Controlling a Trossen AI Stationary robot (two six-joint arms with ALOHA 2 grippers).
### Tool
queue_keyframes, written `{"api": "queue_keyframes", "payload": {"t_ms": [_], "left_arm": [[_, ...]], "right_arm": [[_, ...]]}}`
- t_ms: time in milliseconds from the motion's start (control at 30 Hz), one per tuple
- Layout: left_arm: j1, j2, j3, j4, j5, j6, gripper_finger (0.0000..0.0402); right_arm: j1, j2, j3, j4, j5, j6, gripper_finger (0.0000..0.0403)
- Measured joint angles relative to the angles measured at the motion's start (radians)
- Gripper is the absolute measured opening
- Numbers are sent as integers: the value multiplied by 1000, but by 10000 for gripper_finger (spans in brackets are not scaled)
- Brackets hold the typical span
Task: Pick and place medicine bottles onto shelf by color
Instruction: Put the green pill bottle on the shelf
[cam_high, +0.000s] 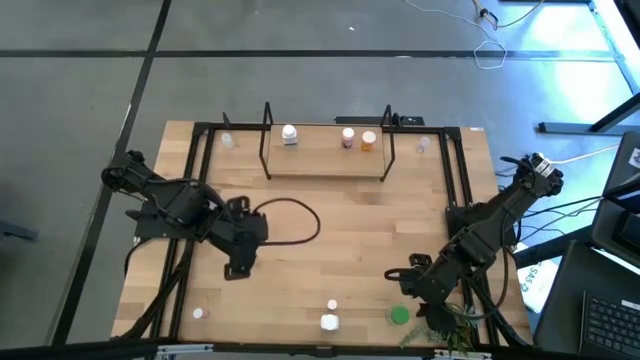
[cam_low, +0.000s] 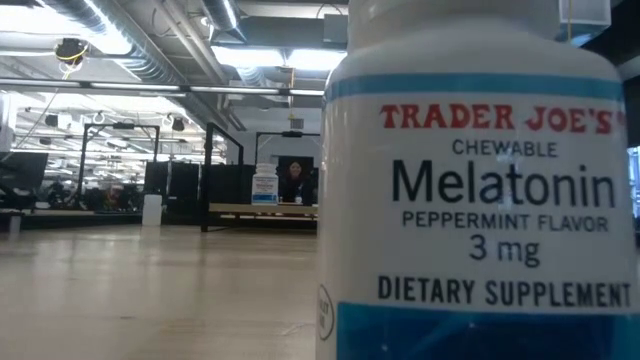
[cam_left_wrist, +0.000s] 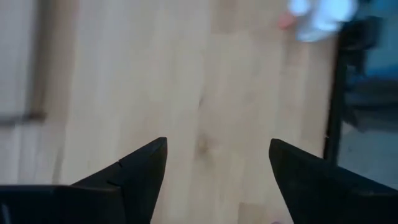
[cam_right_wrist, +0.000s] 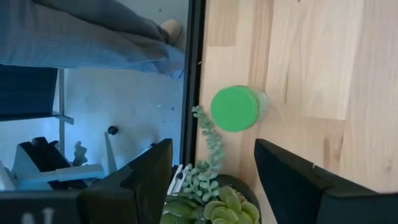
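Observation:
The shelf stands at the table's far edge and carries a white bottle, a pinkish one and an orange one. A green-capped bottle stands near the near edge, and it shows ahead of my open right gripper as the green-capped bottle. The right gripper hovers just to the far side of it without touching it. Two white bottles stand near the near edge at the middle. My left gripper is open over bare wood at centre-left, and its wrist view shows the open left gripper.
Small pale bottles stand at the far left, the far right and the near left. A leafy plant sits at the near right corner beside the green bottle. A black cable loop sticks out from my left arm above the table. A Melatonin bottle fills the low view.

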Motion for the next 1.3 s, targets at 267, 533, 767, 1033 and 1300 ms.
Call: {"api": "queue_keyframes", "payload": {"t_ms": [267,533,767,1033,1300], "left_arm": [[-5,0,0,124,150,240,276],[-5,0,0,136,192,274,276],[-5,0,0,136,192,274,276],[-3,0,0,136,191,274,276],[-3,0,0,137,191,274,276]], "right_arm": [[0,0,0,0,27,19,229],[0,0,0,-6,26,18,229],[0,0,0,-6,34,14,229],[13,0,0,-8,114,-64,229],[43,0,0,-5,113,-112,229]]}}
